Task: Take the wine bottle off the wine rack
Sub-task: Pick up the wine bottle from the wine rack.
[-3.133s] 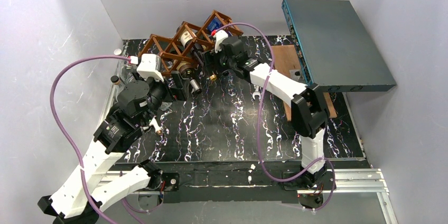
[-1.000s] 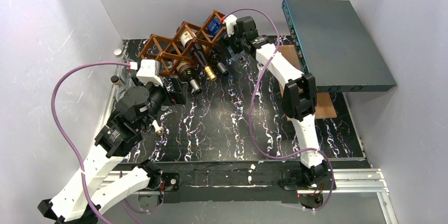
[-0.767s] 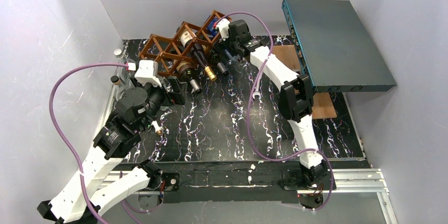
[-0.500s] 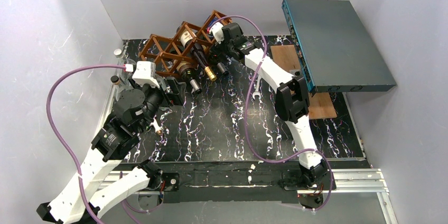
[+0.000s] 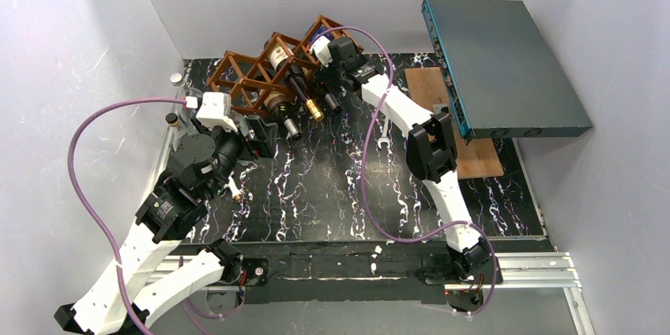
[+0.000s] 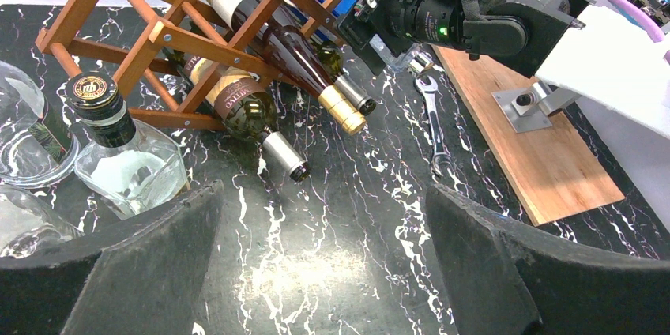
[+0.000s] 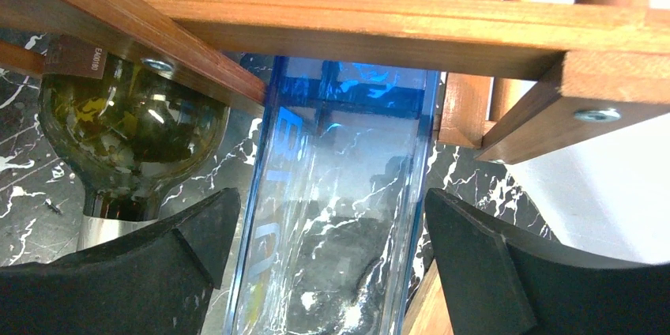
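Right wrist view: right tool [image 7: 332, 193], jaws apart, straddles the blue bottle [image 7: 340, 137] in the wine rack [image 7: 379, 31].

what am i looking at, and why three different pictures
Two robot arms stand bolted at the near edge of a black marbled table. One picture looks down from above. The other two come from cameras on each wrist, so the dark shapes at their bottom corners belong to the gripper itself. On the table are a wooden wine rack holding bottles, a square glass bottle, a wrench and a wooden board. The left gripper is open and empty. The right gripper is open, straddling a clear blue bottle in the rack. Nothing is held.
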{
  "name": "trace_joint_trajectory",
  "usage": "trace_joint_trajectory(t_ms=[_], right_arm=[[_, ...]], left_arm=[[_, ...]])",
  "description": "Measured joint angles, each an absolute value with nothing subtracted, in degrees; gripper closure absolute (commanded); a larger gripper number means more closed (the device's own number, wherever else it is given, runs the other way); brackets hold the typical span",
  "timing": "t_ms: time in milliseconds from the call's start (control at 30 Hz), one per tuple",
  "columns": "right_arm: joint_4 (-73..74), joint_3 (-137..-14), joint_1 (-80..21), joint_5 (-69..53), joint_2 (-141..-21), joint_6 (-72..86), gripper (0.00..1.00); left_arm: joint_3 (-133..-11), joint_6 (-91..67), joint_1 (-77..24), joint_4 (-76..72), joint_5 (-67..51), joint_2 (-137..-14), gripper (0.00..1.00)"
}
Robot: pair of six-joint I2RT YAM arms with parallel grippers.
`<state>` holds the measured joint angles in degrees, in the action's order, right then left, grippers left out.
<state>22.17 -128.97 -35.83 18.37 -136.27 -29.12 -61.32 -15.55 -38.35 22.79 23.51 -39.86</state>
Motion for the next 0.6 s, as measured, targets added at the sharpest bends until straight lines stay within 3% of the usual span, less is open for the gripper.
trace_joint_trajectory(t_ms=[300,600], right_arm=[[20.84,-128.97,-36.14,19.86,-136.62,-30.74,0.24],[17.91,-127.81,-36.67,22.31,-136.62,-32.12,0.71]], left_arm=[[-61.32,-15.62,-38.35,22.81,23.49,-39.86,0.02],[-61.32,-15.62,-38.35,22.83,23.46,-39.70,0.02]])
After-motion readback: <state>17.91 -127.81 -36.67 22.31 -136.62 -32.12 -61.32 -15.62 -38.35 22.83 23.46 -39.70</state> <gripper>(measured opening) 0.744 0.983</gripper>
